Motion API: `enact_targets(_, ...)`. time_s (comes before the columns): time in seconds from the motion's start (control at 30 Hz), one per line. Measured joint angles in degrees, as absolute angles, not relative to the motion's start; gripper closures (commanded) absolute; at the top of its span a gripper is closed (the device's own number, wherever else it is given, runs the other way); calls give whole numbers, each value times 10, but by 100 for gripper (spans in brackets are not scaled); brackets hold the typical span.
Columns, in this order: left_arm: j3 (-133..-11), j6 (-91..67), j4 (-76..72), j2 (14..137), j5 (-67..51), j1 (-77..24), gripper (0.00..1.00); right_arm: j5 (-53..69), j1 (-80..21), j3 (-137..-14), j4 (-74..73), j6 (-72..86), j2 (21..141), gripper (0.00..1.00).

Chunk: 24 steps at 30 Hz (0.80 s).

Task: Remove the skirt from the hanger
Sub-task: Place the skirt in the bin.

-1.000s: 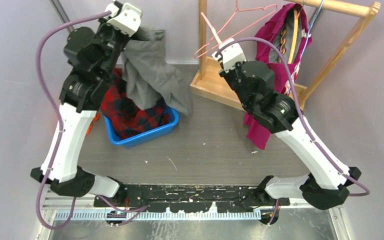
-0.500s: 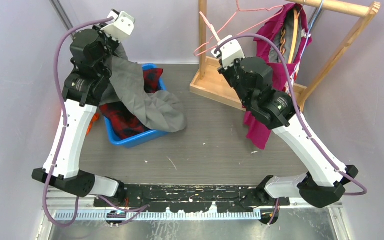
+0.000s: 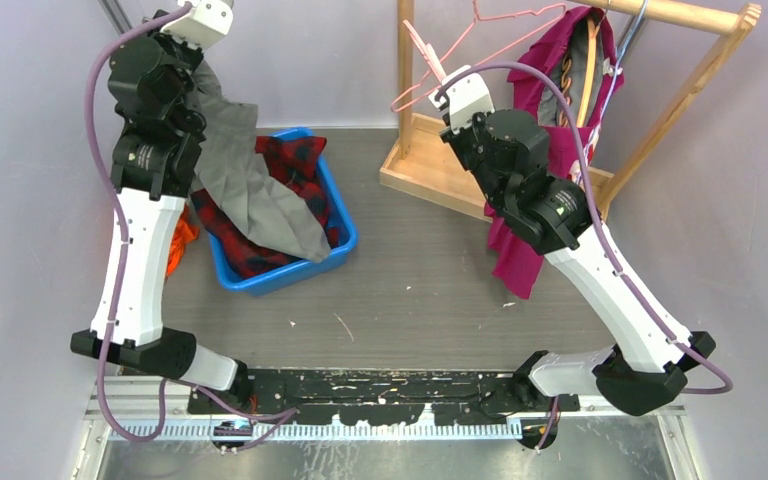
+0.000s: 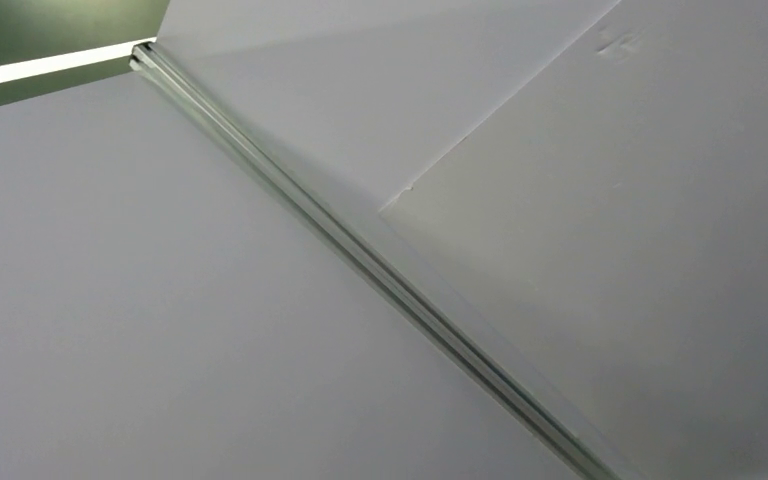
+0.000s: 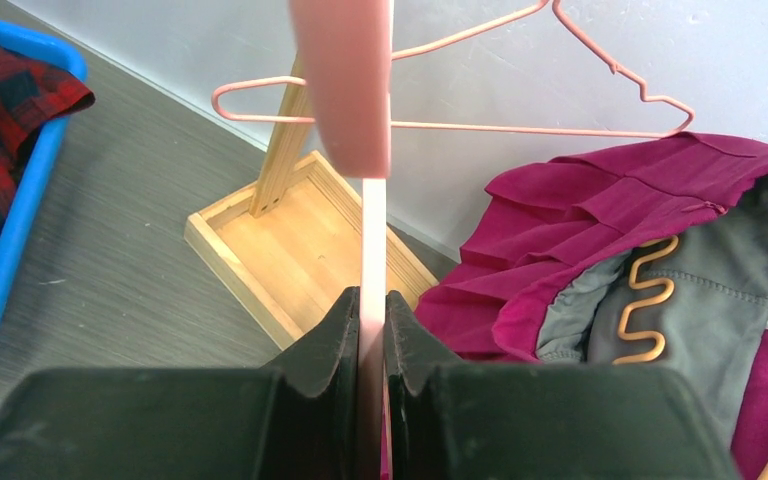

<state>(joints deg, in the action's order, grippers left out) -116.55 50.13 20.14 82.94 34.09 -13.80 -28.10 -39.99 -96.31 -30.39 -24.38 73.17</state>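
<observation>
The grey fabric skirt [image 3: 260, 190] is already off the thin pink wire hanger [image 5: 440, 128], pinched by the right end effector [image 5: 372, 300] at 1 o'clock; the closed left end effector [image 3: 200, 32] dangles it over the blue plastic bin [image 3: 290, 275] at 10 o'clock; the next move is probably to lower it and release inside the rim.

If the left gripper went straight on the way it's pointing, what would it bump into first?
Probably the pale grey wall panel, near its slanted metal seam strip. The left gripper, holding the grey skirt, faces nothing else there, though depth is unclear.
</observation>
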Motion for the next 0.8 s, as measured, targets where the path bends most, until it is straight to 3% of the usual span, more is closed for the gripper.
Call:
enact_targets(0.33,-1127,378,211,875,281,-141,100,-271,-378,-956,-299,-234,732,99)
enact_targets(0.7,-853,45,215,832,42,-180,100,-267,-356,-939,-296,-218,733,99)
enact_targets(0.8,-839,-5,241,858,-17,-182,100,-267,-350,-939,-296,-213,733,99)
